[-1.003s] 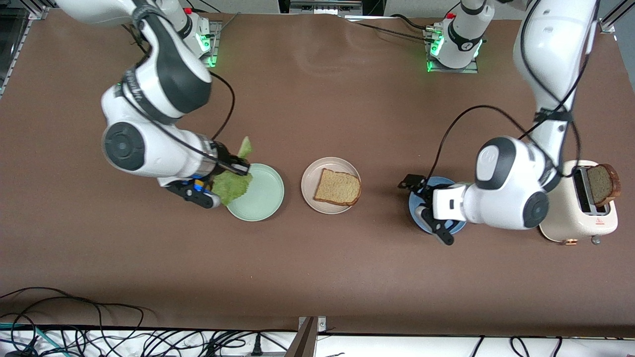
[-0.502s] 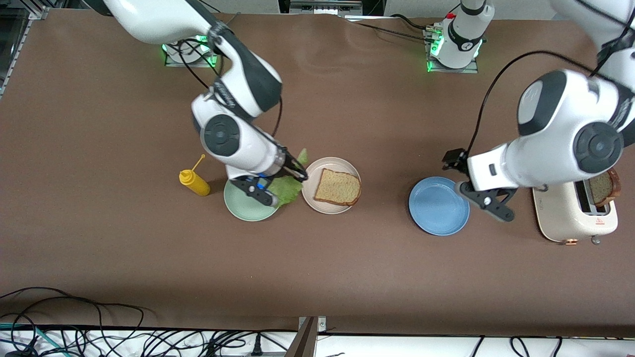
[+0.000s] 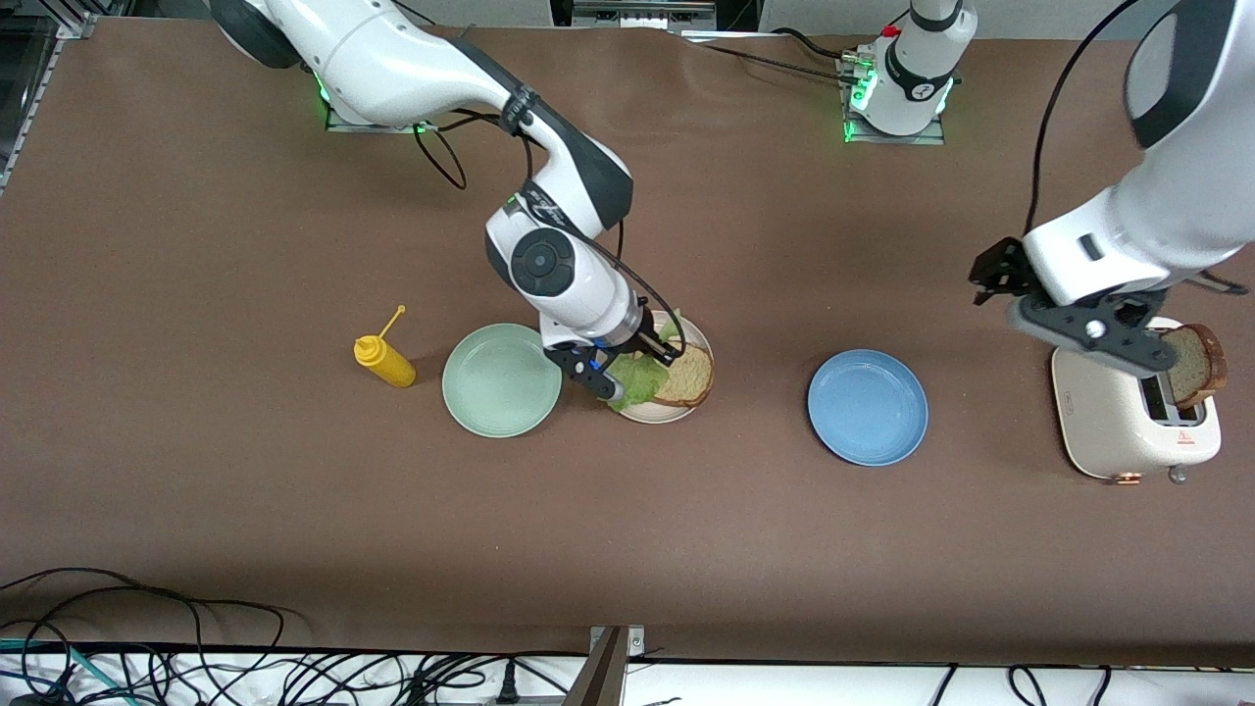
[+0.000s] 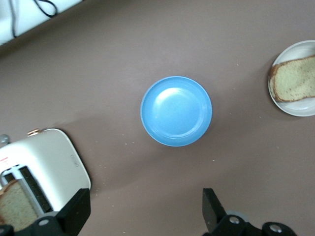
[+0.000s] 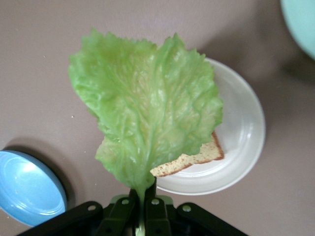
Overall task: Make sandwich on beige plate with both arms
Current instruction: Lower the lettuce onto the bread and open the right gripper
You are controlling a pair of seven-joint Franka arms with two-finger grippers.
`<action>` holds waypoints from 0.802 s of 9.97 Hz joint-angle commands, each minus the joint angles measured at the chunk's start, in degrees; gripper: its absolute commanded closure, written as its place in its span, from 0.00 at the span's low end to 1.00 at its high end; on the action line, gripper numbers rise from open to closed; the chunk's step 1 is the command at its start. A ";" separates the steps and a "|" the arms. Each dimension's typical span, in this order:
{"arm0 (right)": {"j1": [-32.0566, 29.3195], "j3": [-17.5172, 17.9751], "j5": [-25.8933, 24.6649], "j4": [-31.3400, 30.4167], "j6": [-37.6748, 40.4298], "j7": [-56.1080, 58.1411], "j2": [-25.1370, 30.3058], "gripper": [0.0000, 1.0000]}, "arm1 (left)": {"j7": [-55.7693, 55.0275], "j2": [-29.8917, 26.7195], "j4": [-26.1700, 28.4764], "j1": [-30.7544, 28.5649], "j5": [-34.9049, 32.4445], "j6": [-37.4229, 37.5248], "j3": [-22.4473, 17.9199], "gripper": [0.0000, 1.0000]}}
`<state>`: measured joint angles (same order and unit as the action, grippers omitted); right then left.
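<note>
A ruffled green lettuce leaf (image 5: pixel 147 113) hangs by its stem from my right gripper (image 5: pixel 145 194), which is shut on it. In the front view this gripper (image 3: pixel 629 368) holds the lettuce (image 3: pixel 635 382) just over the beige plate (image 3: pixel 678 416). The leaf covers part of the bread slice (image 3: pixel 688 375) lying on that plate. A second bread slice (image 3: pixel 1192 365) stands in the toaster (image 3: pixel 1128 431). My left gripper (image 3: pixel 1031 299) is open in the air beside the toaster, with nothing between its fingers (image 4: pixel 75 212).
A blue plate (image 3: pixel 868 407) lies between the beige plate and the toaster. Toward the right arm's end of the table a mint green plate (image 3: pixel 500 380) sits beside the beige plate, then a yellow squeeze bottle (image 3: pixel 384 360). Cables run along the table's front edge.
My right gripper carried the lettuce from the mint green plate across to the beige plate. My left gripper rose from the blue plate and swung toward the toaster.
</note>
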<state>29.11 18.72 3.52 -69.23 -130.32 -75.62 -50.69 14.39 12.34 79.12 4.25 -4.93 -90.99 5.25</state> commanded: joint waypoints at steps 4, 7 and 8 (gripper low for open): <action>5.96 -3.87 -0.62 1.46 -8.45 -3.92 -4.42 0.57 | -2.43 -10.06 15.45 -3.19 6.16 -8.34 -0.59 0.00; 3.69 -4.05 -0.79 1.64 -2.61 -3.13 -2.15 0.00 | -6.74 -9.36 14.40 -2.93 5.55 -6.93 -0.15 0.00; 2.11 -3.87 -0.53 1.64 -0.22 -2.78 0.04 0.00 | -6.83 -9.35 14.40 -2.93 4.93 -6.92 -0.07 0.00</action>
<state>33.32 14.51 3.51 -67.68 -134.93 -78.52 -53.86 8.61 4.08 92.66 1.31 0.04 -98.17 5.08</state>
